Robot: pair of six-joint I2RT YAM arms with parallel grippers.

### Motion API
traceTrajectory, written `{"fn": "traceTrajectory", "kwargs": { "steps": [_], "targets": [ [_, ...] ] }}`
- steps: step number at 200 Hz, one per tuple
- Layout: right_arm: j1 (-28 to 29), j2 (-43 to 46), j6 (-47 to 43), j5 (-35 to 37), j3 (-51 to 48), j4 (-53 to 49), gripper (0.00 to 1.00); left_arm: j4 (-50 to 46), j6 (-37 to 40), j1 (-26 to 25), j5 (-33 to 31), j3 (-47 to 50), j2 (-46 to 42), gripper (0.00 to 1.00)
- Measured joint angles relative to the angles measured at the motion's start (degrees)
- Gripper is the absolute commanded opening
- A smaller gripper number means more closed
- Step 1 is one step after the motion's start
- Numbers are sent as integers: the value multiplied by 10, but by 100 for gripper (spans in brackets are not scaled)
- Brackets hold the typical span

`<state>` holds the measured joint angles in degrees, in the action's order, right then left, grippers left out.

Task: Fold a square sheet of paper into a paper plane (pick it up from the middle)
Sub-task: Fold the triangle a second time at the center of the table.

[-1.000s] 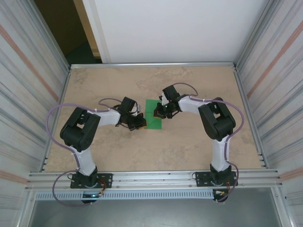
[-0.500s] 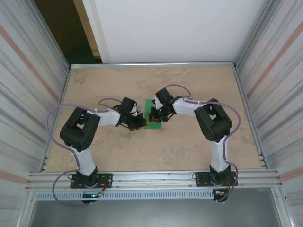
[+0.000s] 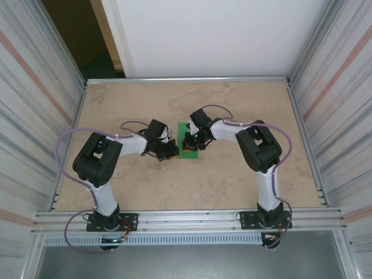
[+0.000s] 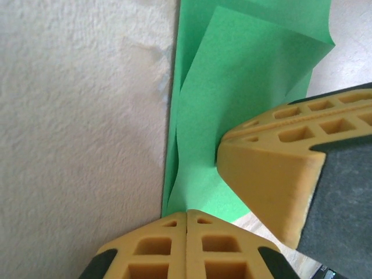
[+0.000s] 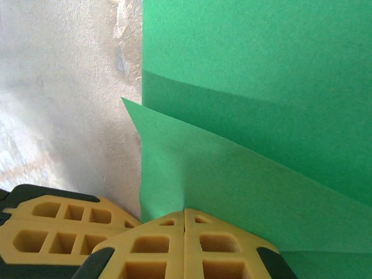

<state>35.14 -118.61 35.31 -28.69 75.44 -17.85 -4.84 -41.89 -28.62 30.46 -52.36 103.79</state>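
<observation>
As the right claw [image 3: 188, 142], jaws closed, has swept left across the square sheet of paper [image 3: 190, 154] at mid-counter [image 3: 250, 104] while the closed left claw [image 3: 172, 152] presses its left edge, a flap now lies folded over, probably ready for creasing.

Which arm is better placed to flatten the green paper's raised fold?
Right, probably: the right gripper, shut, sits on the folded layer of the square sheet of paper; the left gripper, shut, is at its edge.

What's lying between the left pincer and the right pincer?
The creased bright green paper sheet lies between the left pincer and the right pincer; the left wrist view shows it clearest.
</observation>
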Motion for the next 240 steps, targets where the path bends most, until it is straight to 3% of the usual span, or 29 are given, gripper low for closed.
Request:
{"fn": "traceTrajectory", "kwargs": {
  "steps": [148,240],
  "targets": [
    [-8,0,0,-3,0,-1,0,-9,-17,0,-7,-9,9,0],
    [-148,-2,0,-10,0,2,1,-12,-26,1,-4,-10,13,0]
  ]
}}
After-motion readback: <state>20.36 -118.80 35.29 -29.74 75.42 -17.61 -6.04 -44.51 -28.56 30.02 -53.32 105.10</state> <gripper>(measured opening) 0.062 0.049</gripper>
